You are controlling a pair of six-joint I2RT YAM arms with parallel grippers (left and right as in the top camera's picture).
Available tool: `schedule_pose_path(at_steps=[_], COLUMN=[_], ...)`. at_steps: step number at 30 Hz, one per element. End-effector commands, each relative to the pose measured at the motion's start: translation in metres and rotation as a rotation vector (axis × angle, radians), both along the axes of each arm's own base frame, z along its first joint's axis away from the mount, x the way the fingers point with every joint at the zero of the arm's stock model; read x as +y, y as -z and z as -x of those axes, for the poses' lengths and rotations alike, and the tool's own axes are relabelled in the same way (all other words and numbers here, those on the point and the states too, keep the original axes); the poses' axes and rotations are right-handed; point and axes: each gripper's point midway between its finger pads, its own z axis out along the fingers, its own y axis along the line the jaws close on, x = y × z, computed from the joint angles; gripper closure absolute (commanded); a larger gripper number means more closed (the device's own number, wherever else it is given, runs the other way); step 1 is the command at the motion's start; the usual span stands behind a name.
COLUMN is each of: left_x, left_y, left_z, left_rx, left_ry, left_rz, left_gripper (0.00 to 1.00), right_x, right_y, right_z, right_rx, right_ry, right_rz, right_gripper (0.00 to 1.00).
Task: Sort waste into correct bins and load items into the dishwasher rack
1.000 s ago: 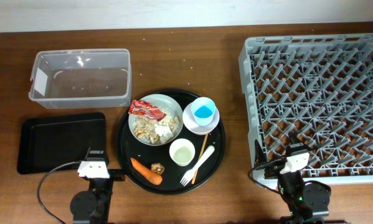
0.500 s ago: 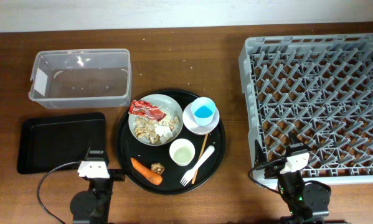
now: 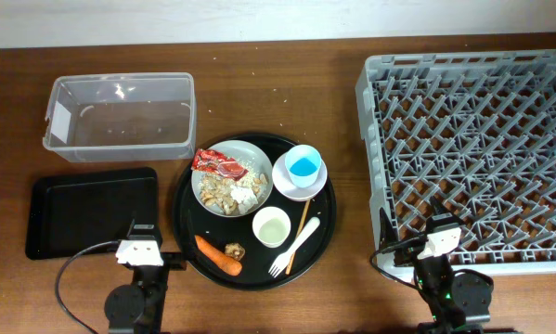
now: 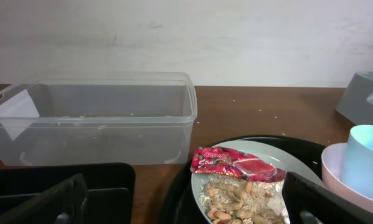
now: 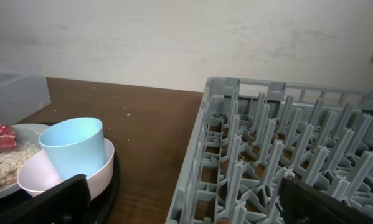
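On the left, the clear tub (image 3: 120,148) has nothing in it. The flat black bin (image 3: 92,211) just below it is bare too. The left gripper (image 4: 185,186) sits at the near edge of the table. Its fingers are spread wide and hold nothing.

In the middle is the round tray (image 3: 322,223), and all the work is on it. The bowl (image 3: 245,148) holds the red wrapper (image 3: 220,164), the tissue (image 3: 248,197) and the scraps (image 3: 217,193). The carrot (image 3: 218,256) and the brown lump (image 3: 234,250) lie side by side on the near part of the tray. The blue cup (image 3: 303,163) stands in a small pink bowl. The white cup (image 3: 271,226) stands below them, and the chopstick (image 3: 302,225) and the fork (image 3: 294,249) lie just beside it.

On the right, the big rack (image 3: 472,158) has no dishes in it. The right gripper (image 5: 183,183) sits at its near edge, fingers spread wide, holding nothing.

So I think the job has not begun. All the waste has yet to go into the bins. Then the bowls, cups, fork and chopstick must go in the rack.
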Motion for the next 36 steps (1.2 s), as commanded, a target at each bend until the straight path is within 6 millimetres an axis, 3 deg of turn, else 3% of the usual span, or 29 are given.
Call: schedule_pose_path(at_steps=[1, 14, 19, 22, 25, 29, 33, 36], left_x=[0.002, 0.002, 0.011, 0.011, 0.011, 0.009, 0.002, -0.016], left_y=[0.002, 0.002, 0.001, -0.001, -0.014, -0.041, -0.074, -0.087], left_z=[0.000, 0.000, 0.000, 0.000, 0.005, 0.010, -0.010, -0.036], left_rx=[0.000, 0.000, -0.003, -0.011, 0.015, 0.192, 0.350, 0.592], left_ry=[-0.010, -0.010, -0.062, -0.059, -0.059, -0.049, -0.009, 0.090], left_rz=[-0.020, -0.020, -0.024, -0.019, -0.020, -0.026, -0.025, 0.006], left_gripper=[0.01, 0.01, 0.01, 0.01, 0.01, 0.01, 0.01, 0.01], right_x=[0.000, 0.000, 0.001, 0.001, 0.001, 0.010, 0.014, 0.014], right_y=[0.002, 0.002, 0.002, 0.003, -0.004, -0.043, -0.077, -0.074], right_z=[0.000, 0.000, 0.000, 0.000, 0.003, 0.013, 0.017, 0.022], right_rx=[0.005, 0.005, 0.006, 0.031, 0.062, 0.177, 0.361, 0.644], right_ry=[0.002, 0.002, -0.002, 0.006, 0.008, -0.036, -0.045, -0.024], right_rz=[-0.004, -0.004, -0.009, -0.128, -0.160, -0.161, -0.160, -0.149], right_gripper=[0.01, 0.01, 0.01, 0.01, 0.01, 0.01, 0.01, 0.01])
